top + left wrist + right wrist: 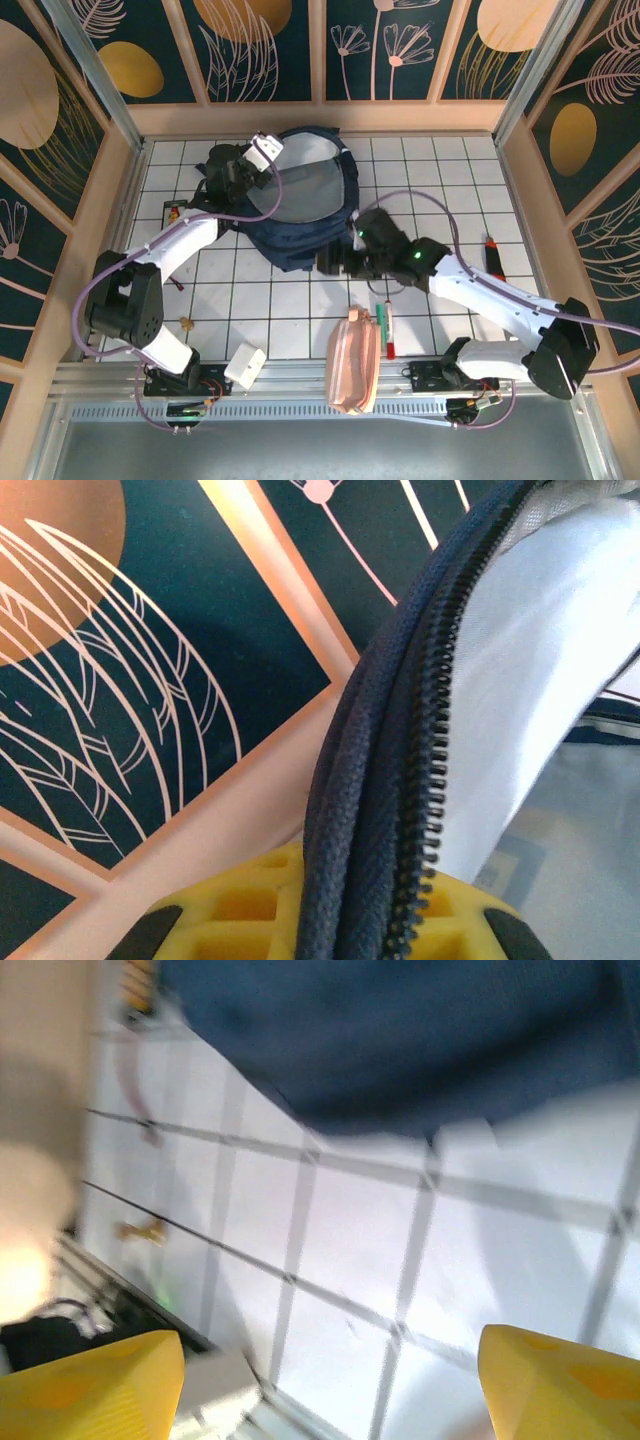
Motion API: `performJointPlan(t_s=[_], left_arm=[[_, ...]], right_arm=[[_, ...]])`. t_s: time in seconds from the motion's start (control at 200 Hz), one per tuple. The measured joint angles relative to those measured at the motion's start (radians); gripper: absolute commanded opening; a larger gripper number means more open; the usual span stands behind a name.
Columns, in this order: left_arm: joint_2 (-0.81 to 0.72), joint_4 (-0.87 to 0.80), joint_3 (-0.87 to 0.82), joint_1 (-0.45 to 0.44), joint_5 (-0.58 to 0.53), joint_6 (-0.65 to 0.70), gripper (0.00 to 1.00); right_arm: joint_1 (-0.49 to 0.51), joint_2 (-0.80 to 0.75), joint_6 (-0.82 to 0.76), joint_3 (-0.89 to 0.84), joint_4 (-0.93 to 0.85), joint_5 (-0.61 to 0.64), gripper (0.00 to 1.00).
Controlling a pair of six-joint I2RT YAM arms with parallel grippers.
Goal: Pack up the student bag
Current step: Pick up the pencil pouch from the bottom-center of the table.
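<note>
Backpack [296, 240] found at far middle of tiled table [460, 180], mouth spread open. Zipper rim [400, 780] clamped by left gripper [345, 915]. Right gripper [330, 1380] seen with jaws wide apart, nothing held, just beside backpack's near edge.

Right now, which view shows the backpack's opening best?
Top external: the whole navy backpack lies there, its grey-lined mouth open. Left wrist gives a close zipper edge beside the lining; right wrist, a blurred navy patch of it.
</note>
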Motion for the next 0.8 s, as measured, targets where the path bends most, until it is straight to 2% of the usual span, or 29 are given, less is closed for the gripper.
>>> performJointPlan(t_s=[0.11, 0.24, 0.36, 0.445, 0.621, 0.741, 0.801], left_arm=[[-0.015, 0.002, -0.016, 0.002, 0.044, 0.006, 0.00], [-0.018, 0.011, -0.027, 0.006, 0.098, 0.021, 0.00], [-0.018, 0.015, -0.031, 0.007, 0.124, 0.038, 0.00], [-0.018, 0.015, -0.031, 0.008, 0.129, 0.043, 0.00], [-0.019, 0.023, -0.037, 0.008, 0.133, 0.045, 0.00], [-0.024, 0.030, -0.049, 0.007, 0.137, 0.045, 0.00], [-0.026, 0.030, -0.050, 0.007, 0.141, 0.045, 0.00]], right_arm=[[0.124, -0.019, 0.160, -0.040, -0.198, 0.066, 0.76], [0.249, -0.074, 0.291, -0.117, -0.300, 0.080, 0.75], [0.320, -0.093, 0.384, -0.203, -0.314, 0.069, 0.74], [0.359, -0.095, 0.438, -0.252, -0.313, 0.056, 0.78], [0.401, -0.080, 0.491, -0.317, -0.282, 0.043, 0.76], [0.409, -0.037, 0.488, -0.327, -0.242, 0.043, 0.66], [0.410, -0.016, 0.485, -0.327, -0.222, 0.042, 0.53]])
